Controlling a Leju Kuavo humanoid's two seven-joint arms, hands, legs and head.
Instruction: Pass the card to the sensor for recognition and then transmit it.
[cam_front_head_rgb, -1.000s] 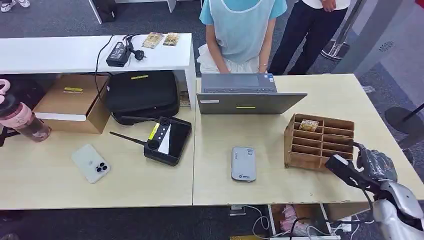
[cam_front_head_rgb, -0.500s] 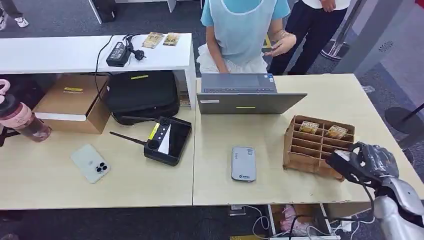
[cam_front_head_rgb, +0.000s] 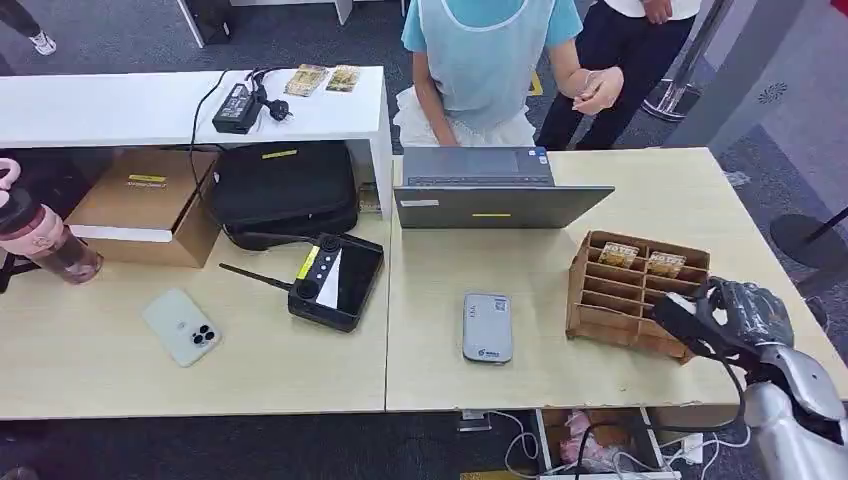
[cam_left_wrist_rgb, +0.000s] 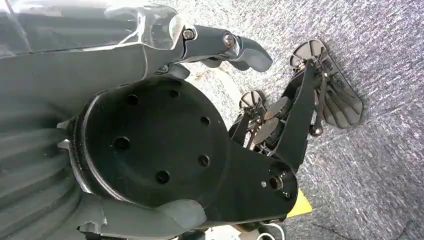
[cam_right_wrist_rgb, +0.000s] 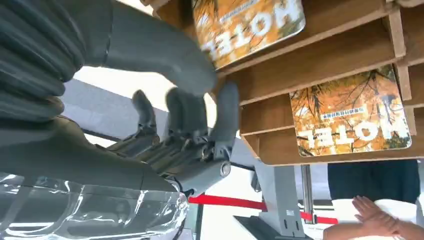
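Head view high above desk (cam_front_head_rgb: 520, 380), right wrist close under card rack (cam_front_head_rgb: 635, 290), left wrist floorward

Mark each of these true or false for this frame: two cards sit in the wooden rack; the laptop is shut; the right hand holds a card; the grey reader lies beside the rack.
1. Two cards sit in the wooden rack: true.
2. The laptop is shut: false, it stands open.
3. The right hand holds a card: false, it holds nothing and is beside the rack.
4. The grey reader lies on the table beside the rack: true.
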